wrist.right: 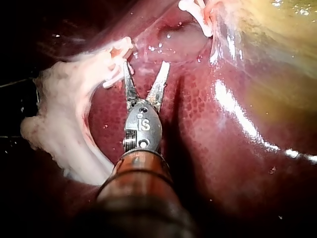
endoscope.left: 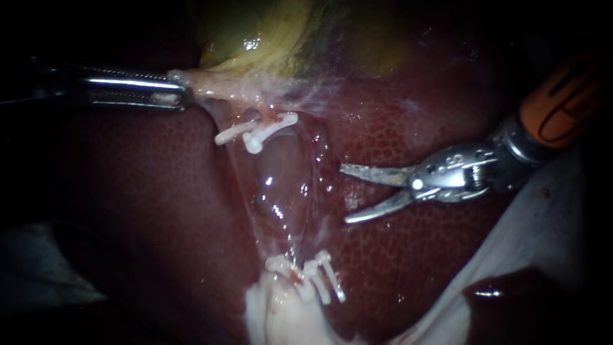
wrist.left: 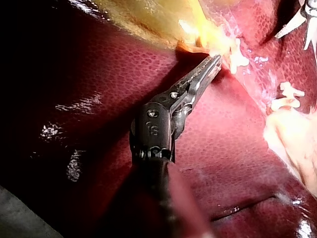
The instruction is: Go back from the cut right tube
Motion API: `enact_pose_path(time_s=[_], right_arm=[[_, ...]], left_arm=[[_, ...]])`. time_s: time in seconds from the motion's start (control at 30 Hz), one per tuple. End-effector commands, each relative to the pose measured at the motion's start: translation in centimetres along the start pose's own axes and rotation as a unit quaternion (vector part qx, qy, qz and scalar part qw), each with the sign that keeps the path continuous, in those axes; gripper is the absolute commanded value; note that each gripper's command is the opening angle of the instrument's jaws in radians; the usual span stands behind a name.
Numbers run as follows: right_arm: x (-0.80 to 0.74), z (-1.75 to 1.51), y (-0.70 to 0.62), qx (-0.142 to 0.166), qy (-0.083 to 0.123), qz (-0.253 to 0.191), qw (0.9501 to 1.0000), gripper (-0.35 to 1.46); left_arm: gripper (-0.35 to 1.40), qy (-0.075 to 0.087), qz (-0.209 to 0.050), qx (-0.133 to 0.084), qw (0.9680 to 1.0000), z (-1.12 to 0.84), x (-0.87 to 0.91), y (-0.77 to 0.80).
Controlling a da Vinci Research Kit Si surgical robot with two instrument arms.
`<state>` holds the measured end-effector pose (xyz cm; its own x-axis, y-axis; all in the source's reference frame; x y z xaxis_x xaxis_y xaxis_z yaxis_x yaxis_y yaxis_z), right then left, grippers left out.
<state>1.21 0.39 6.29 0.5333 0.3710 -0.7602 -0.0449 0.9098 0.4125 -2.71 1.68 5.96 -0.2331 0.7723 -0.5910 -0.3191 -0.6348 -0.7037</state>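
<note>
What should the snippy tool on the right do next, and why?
Probably ease the right tool back a little along its shaft, away from the tissue. Its jaws stand open, holding nothing, tips close to the strip between the upper clips and lower clips. The left tool is shut on pale tissue by the gallbladder, so it should just hold.

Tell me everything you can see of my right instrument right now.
The right instrument enters from the upper right: orange shaft, silver metal wrist, and an end effector of two slim curved blades. These stand open in a V, pointing at the glistening tube, over the dark red liver. They seem to touch nothing.
</note>
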Motion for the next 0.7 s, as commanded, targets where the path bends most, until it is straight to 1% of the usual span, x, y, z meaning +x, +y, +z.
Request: enact_pose_path(time_s=[0.03, 0.1, 0.27, 0.4, 0.5, 0.6, 0.7], right_arm=[[0.01, -0.03, 0.01, -0.002, -0.008, 0.000, 1.0000, 1.45], [0.04, -0.09, 0.02, -0.007, -0.016, -0.003, 0.9998, 1.45], [0.10, -0.19, 0.04, -0.008, -0.017, -0.006, 0.9998, 1.45], [0.12, -0.23, 0.03, -0.007, -0.017, -0.005, 0.9998, 1.45], [0.12, -0.24, 0.03, -0.007, -0.017, -0.005, 0.9998, 1.45], [0.12, -0.24, 0.03, -0.006, -0.019, -0.006, 0.9998, 1.45], [0.12, -0.25, 0.02, -0.006, -0.019, -0.006, 0.9998, 1.45]], left_arm=[[-0.35, 0.000, 0.000, 0.001, 1.0000, 0.01, -0.01, 0.00], [-0.35, 0.000, 0.001, 0.000, 1.0000, 0.03, -0.02, -0.01], [-0.35, 0.000, 0.004, -0.002, 1.0000, 0.16, -0.13, -0.03], [-0.35, 0.001, 0.012, -0.006, 0.9999, 0.37, -0.29, -0.13], [-0.35, -0.004, 0.007, -0.009, 0.9999, 0.56, -0.41, -0.21], [-0.35, -0.008, -0.001, -0.014, 0.9999, 0.74, -0.51, -0.23], [-0.35, -0.012, -0.001, -0.017, 0.9998, 0.85, -0.58, -0.22]])
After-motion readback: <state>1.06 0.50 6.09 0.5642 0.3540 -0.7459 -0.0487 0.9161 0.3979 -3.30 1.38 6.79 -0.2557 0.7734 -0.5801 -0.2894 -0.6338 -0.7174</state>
